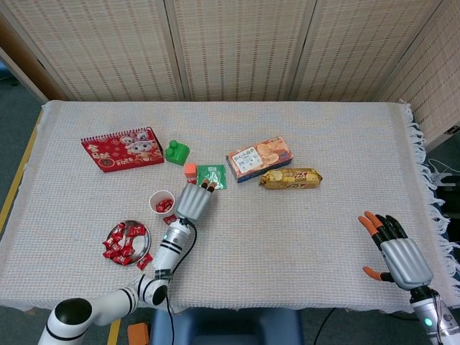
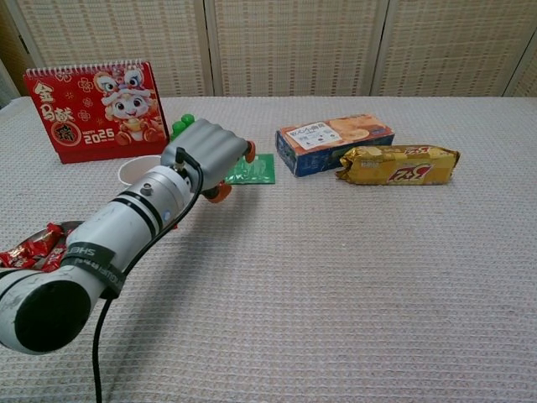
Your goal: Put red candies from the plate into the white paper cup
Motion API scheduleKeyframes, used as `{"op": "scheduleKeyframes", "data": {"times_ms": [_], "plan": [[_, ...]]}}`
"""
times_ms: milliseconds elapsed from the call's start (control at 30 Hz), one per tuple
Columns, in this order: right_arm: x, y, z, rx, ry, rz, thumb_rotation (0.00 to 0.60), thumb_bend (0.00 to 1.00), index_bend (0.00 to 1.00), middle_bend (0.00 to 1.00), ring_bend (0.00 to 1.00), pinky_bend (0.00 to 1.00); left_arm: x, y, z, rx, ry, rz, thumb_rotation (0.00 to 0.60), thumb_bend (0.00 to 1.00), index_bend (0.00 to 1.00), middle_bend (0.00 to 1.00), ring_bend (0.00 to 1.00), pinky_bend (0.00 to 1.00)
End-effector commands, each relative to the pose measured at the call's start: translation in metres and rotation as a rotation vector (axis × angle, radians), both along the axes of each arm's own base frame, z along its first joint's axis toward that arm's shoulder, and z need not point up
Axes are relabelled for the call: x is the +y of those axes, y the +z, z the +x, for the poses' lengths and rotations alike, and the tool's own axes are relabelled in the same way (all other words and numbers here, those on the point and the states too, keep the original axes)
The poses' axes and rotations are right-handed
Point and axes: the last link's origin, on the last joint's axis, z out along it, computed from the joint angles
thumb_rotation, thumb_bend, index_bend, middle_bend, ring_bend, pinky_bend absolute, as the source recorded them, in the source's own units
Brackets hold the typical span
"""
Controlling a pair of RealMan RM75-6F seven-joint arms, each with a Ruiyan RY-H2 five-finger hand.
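Observation:
The white paper cup (image 1: 162,202) stands on the cloth with red candy showing inside; in the chest view only its rim (image 2: 138,170) peeks out behind my left forearm. The metal plate (image 1: 114,231) at the front left holds several red candies (image 1: 126,241), also at the frame edge (image 2: 29,252). One red candy (image 1: 171,219) lies by the cup's base and another (image 1: 144,260) beside the plate. My left hand (image 1: 194,200) (image 2: 210,151) hangs just right of the cup, palm down, holding nothing. My right hand (image 1: 399,251) rests open at the front right.
A red calendar (image 1: 122,149) (image 2: 96,109), a green block (image 1: 176,152), a small orange block (image 1: 190,170) and a green packet (image 1: 211,176) (image 2: 252,170) lie behind the cup. A biscuit box (image 1: 259,157) (image 2: 334,143) and a yellow snack pack (image 1: 290,177) (image 2: 398,164) sit mid-table.

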Motion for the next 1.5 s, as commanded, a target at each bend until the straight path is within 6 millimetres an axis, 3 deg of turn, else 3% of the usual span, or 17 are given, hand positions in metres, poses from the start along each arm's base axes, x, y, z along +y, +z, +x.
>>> {"op": "scheduleKeyframes", "data": {"times_ms": [33, 567, 1267, 1500], "plan": [[-0.001, 0.0, 0.0, 0.0, -0.002, 0.001, 0.6, 0.06, 0.0, 0.0, 0.0, 0.05, 0.004, -0.006, 0.005, 0.034, 0.003, 0.01, 0.6, 0.4, 0.28, 0.34, 0.89, 1.0], [-0.002, 0.005, -0.002, -0.011, -0.01, -0.014, 0.6, 0.06, 0.0, 0.0, 0.0, 0.05, 0.022, -0.016, -0.009, 0.175, 0.062, 0.032, 0.6, 0.4, 0.31, 0.35, 0.89, 1.0], [-0.001, 0.006, -0.002, -0.011, -0.008, -0.014, 0.6, 0.06, 0.0, 0.0, 0.0, 0.05, 0.029, -0.011, -0.027, 0.235, 0.1, 0.064, 0.6, 0.4, 0.38, 0.43, 0.89, 1.0], [-0.001, 0.005, -0.001, -0.014, -0.004, -0.004, 0.6, 0.06, 0.0, 0.0, 0.0, 0.05, 0.028, -0.01, -0.028, 0.249, 0.086, 0.076, 0.6, 0.4, 0.46, 0.52, 0.89, 1.0]]}}
